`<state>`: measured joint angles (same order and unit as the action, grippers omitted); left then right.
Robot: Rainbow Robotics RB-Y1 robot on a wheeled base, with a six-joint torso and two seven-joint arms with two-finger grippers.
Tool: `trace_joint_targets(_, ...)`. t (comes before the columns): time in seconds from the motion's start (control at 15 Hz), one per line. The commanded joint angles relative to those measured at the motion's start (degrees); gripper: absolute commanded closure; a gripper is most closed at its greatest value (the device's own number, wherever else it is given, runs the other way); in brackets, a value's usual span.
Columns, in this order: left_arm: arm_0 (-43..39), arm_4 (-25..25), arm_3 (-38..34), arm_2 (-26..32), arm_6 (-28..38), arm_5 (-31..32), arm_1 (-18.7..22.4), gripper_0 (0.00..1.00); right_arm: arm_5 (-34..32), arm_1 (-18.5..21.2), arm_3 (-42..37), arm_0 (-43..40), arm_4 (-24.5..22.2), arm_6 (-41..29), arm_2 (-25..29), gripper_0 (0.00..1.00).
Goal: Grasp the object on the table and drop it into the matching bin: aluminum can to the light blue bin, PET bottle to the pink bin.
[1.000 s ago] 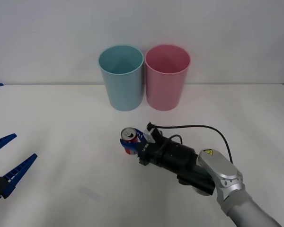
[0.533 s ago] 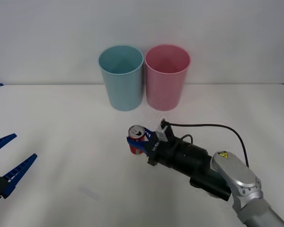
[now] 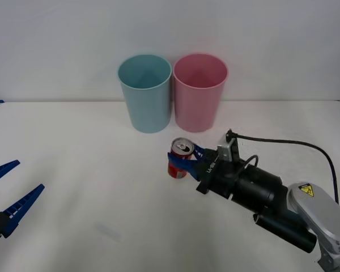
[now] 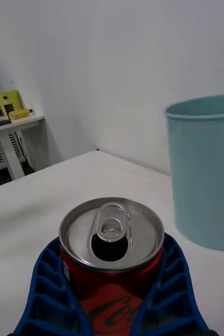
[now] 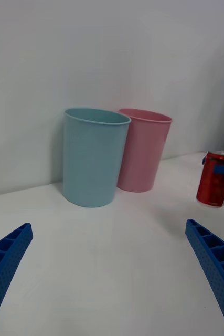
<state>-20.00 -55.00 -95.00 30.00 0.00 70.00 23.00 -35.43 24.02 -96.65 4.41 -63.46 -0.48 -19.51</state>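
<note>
Right gripper point(image 3: 184, 160) clamped around aluminum can point(image 3: 180, 158) — upright, near pink bin point(image 3: 199, 93)

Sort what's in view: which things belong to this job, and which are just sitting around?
Job:
- can, gripped in the right hand
- blue bin
- pink bin, the can's target
- table

Not in play:
- left hand, open, idle at the table's left edge
- desk with clutter, in the room behind
</note>
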Motion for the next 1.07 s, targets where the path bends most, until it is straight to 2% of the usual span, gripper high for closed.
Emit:
trace_joint_targets(0.07, 0.0, 0.0, 0.0, 0.0, 0.0, 0.0, 0.0, 0.0, 0.1, 1.12, -4.95, -1.51, 0.0, -4.62, 2.72, 1.0)
trace_joint_targets(0.53, 0.0, 0.0, 0.0, 0.0, 0.0, 0.0, 0.0, 0.0, 3.26, 4.11, -12.77, 0.6, 0.62, -17.19, 7.38, 1.0)
trace_joint_targets(0.8, 0.0, 0.0, 0.0, 0.0, 0.0, 0.0, 0.0, 0.0, 8.71, 6.13, -12.59, 6.14, 0.62, -19.91, 7.47, 1.0)
trace_joint_targets(1.07, 0.0, 0.0, 0.0, 0.0, 0.0, 0.0, 0.0, 0.0, 8.89, 6.92, -6.27, 14.93, -1.14, -22.9, 6.76, 1.0)
